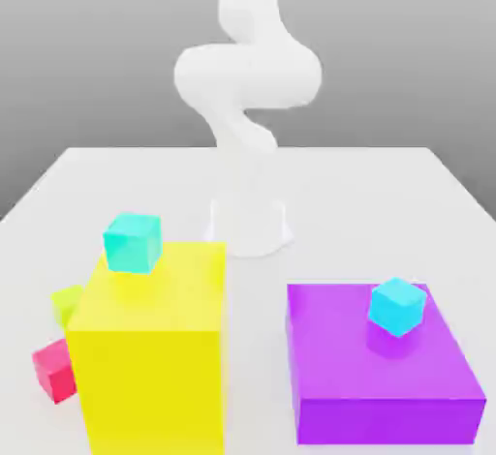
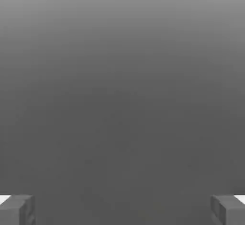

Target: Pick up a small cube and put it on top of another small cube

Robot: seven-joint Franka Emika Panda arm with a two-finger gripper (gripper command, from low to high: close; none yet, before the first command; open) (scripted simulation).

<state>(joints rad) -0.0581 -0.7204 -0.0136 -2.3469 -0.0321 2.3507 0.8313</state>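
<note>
The small lime cube (image 1: 66, 303) lies on the white table at the exterior view's left, half hidden behind the big yellow block (image 1: 150, 356). The small sky-blue cube (image 1: 397, 306) rests on top of the flat purple block (image 1: 383, 366) at the right. In the hand view my gripper (image 2: 122, 209) is open: its grey fingertips (image 2: 16, 209) stand far apart with nothing between them, facing plain grey background. The white arm (image 1: 247, 75) rises from its base at the table's middle and leaves the picture at the top.
A turquoise small cube (image 1: 132, 242) sits on the yellow block's back corner. A small red cube (image 1: 54, 370) lies on the table (image 1: 368, 192) in front of the lime one. The arm's base (image 1: 250, 226) stands behind the two big blocks.
</note>
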